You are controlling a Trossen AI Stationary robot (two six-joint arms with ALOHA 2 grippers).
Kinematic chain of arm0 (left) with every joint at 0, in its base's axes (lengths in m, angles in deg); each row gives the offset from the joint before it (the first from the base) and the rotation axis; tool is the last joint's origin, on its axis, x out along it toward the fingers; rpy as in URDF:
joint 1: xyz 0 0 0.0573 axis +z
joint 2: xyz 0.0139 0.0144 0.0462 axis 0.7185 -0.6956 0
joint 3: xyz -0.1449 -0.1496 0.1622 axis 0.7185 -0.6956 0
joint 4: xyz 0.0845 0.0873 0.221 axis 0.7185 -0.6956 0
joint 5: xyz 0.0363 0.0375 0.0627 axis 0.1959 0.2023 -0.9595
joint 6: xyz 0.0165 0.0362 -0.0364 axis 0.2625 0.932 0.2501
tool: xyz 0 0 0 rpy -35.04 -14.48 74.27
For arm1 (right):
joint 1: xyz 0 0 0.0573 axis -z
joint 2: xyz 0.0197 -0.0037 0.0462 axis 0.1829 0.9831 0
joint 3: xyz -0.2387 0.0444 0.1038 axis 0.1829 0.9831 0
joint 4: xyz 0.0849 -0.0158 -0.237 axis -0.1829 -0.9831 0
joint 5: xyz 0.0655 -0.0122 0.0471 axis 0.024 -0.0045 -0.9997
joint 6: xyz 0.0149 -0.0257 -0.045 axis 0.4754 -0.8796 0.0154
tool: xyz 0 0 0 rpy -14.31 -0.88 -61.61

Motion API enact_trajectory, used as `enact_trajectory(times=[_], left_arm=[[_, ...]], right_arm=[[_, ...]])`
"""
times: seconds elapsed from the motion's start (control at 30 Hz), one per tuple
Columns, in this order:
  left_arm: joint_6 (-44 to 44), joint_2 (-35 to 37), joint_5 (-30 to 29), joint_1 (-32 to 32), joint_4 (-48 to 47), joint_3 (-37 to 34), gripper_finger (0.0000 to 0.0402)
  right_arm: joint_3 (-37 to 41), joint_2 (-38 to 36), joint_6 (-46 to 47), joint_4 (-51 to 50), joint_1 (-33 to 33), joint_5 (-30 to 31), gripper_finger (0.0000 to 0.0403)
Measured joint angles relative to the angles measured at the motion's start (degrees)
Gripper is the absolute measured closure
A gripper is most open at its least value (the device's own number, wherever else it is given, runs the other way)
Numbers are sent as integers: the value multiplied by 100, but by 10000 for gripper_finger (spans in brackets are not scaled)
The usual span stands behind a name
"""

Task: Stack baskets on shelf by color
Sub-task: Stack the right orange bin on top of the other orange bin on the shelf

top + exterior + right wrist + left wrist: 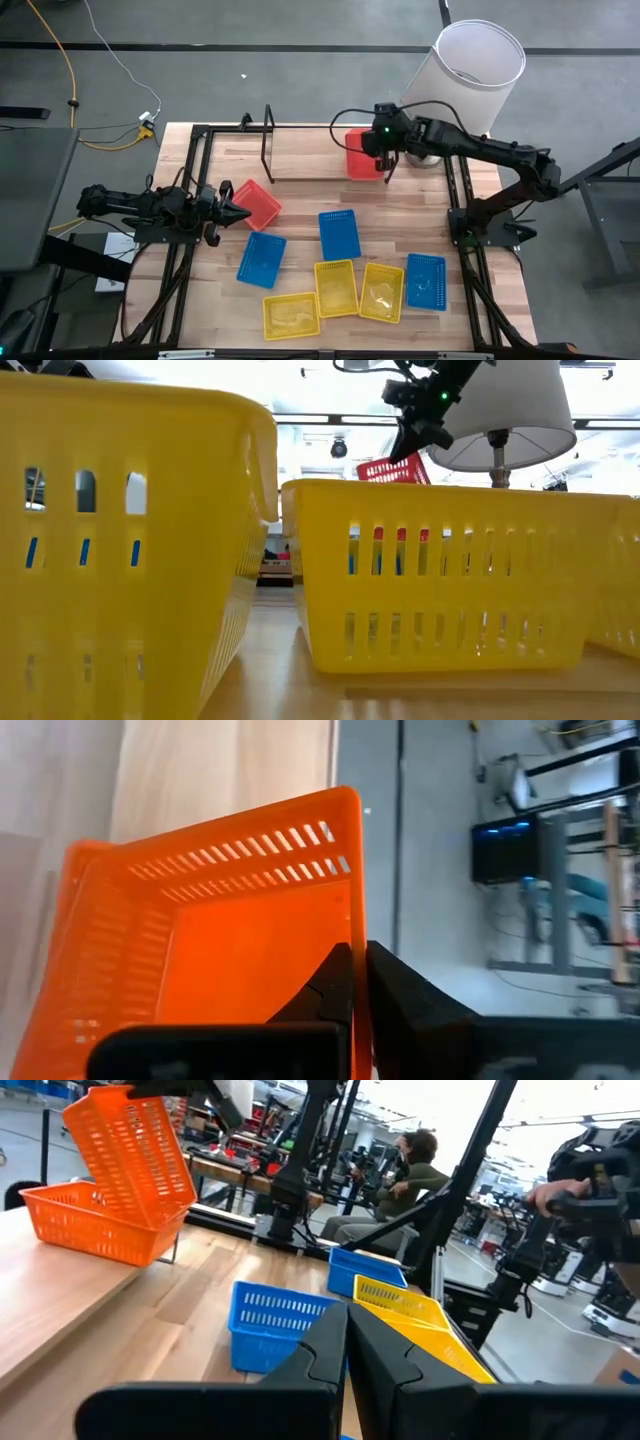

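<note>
My right gripper (pixel 386 166) is over the right end of the shelf (pixel 268 142) at the table's far side, shut on a red basket (pixel 360 150) held tilted. In the left wrist view another red basket (pixel 88 1228) sits on light wood right under the held red basket (pixel 135 1155). A third red basket (pixel 258 203) lies on the table beside my left gripper (pixel 240 212), which is shut on nothing. Three blue baskets (pixel 339 234) and three yellow baskets (pixel 336 287) lie on the table's near half. My right gripper pinches one side wall of the red basket at its rim (pixel 356 925), one finger inside the basket and one outside. The fingers slant down at it. The basket is tilted, its lower end in the red basket under it and its bottom showing in the left wrist view.
A white lampshade-like cylinder (pixel 478 62) stands beyond the table's far right corner, just behind my right arm. The shelf's black upright loop (pixel 268 140) rises at its left end. Bare wood lies between the shelf and the blue baskets.
</note>
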Motion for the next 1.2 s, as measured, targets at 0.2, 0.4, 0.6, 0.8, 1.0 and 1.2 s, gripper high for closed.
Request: enact_trajectory(times=[0.2,0.4,0.6,0.8,1.0,1.2], left_arm=[[-46,0,0,0,-2,0,398],[-46,0,0,0,-4,0,398],[2,0,-7,0,-4,0,398],[1,0,-9,0,-4,0,398],[2,0,-24,0,-4,0,398],[2,0,-24,0,-3,-1,398]], right_arm=[[0,2,137,-24,173,-559,402],[0,2,433,-16,184,-691,402],[0,2,492,-22,184,-750,392],[0,2,660,-21,184,-837,390],[0,2,915,-20,219,-828,389],[0,2,965,-18,258,-818,383]])
